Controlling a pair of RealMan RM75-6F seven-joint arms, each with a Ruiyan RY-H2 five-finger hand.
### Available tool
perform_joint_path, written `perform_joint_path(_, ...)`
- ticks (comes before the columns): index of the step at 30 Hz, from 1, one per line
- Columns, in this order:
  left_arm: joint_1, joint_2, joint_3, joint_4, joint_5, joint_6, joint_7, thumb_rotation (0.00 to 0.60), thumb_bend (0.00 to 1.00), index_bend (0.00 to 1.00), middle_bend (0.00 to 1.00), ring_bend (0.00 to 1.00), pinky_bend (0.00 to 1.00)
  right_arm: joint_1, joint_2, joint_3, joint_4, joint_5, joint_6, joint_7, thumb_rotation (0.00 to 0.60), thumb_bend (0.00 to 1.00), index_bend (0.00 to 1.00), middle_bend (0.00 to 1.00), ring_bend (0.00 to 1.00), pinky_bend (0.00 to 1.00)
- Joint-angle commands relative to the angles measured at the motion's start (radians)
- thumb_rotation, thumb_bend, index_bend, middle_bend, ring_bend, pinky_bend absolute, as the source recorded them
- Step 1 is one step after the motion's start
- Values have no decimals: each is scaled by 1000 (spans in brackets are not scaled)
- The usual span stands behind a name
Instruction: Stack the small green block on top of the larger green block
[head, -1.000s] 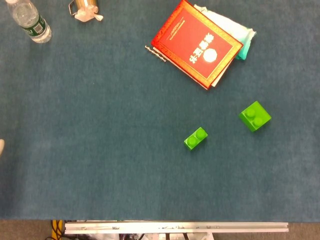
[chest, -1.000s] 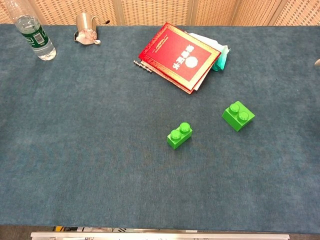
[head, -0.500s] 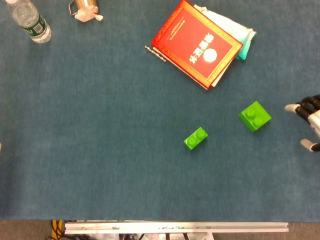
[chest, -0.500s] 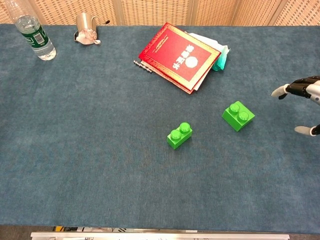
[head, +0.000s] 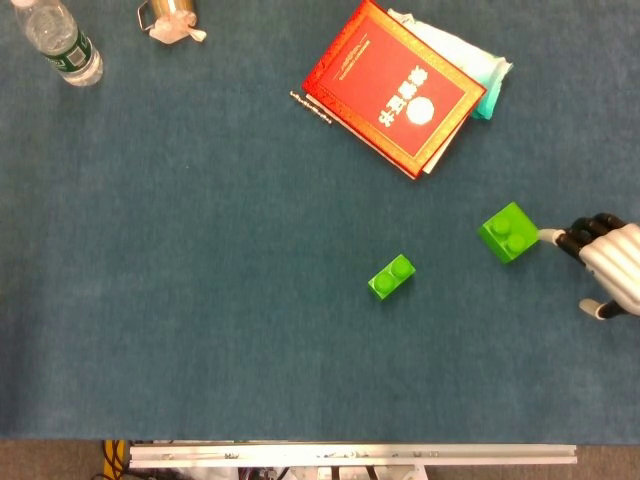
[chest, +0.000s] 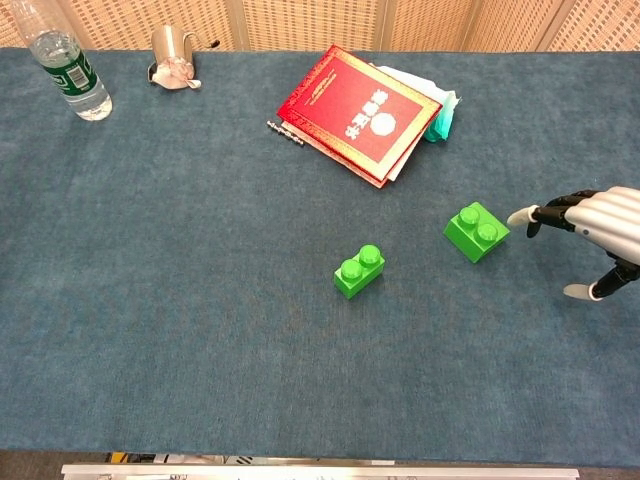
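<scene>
So far nothing stacked | small green block (head: 392, 276) lay alone mid-table, well apart from larger green block (head: 510, 232) | right hand (head: 604, 264) empty, fingers spread, fingertip just beside larger block | grasp, lift, placement remained

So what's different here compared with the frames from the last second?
The right hand has come in from the right edge toward the larger green block, fingers spread; its fingertips are now near the block, and it holds nothing. Contact can't be confirmed. The small green block, red book and bottle have not moved. The left hand is out of view.
</scene>
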Motion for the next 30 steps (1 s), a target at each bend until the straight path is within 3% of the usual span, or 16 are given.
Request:
perform_joint_path(1, 2, 2, 0, 1, -3, 1, -2, 600, 239, 104, 58, 66, 31, 2, -5, -1, 6, 10, 0, -1, 600, 143, 173, 326, 212, 214)
perform_joint_path(19, 13, -1, 1, 19, -7, 4, -17, 600, 239, 104, 58, 66, 31, 14, 19, -17, -26, 74, -41, -31, 600, 142, 130, 391, 240, 214)
perform_joint_path(30, 17, -2, -3, 28, -12, 6, -28, 600, 239, 104, 58, 66, 31, 67, -15, 14, -20, 144, -114, -89, 600, 142, 117, 394, 240, 214)
